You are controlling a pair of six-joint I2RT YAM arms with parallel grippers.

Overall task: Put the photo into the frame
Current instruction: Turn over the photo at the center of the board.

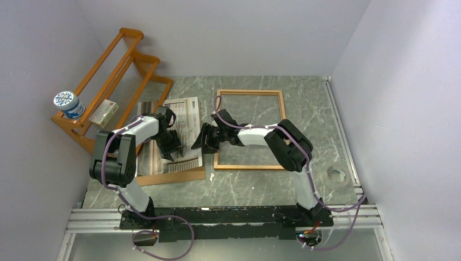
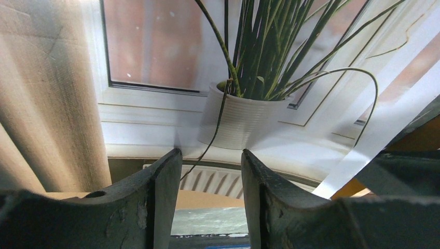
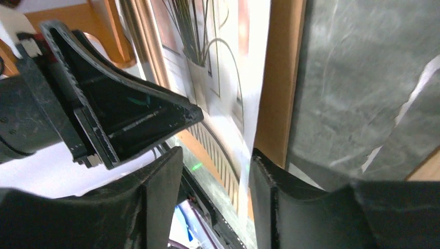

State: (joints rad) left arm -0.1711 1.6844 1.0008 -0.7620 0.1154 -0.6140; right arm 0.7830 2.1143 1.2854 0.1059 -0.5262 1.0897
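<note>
The photo [image 1: 182, 122], a print of a spiky potted plant, lies on the brown backing board [image 1: 179, 175], left of the orange-brown frame [image 1: 250, 92]. The frame lies flat on the table with nothing inside it. My left gripper [image 1: 174, 155] is open, its fingertips down on the photo [image 2: 244, 119] just below the white pot. My right gripper [image 1: 197, 144] is open at the photo's right edge. In the right wrist view that edge [image 3: 244, 129] runs between the fingers [image 3: 270, 192], with the board [image 3: 280, 78] beside it. The left gripper's finger [image 3: 129, 114] shows there too.
An orange wooden shelf rack [image 1: 117, 70] stands at the back left, holding a blue-and-white tub [image 1: 69, 103] and a small box [image 1: 104, 113]. A clear ring [image 1: 337, 175] lies near the right rail. Walls close in on the left, back and right.
</note>
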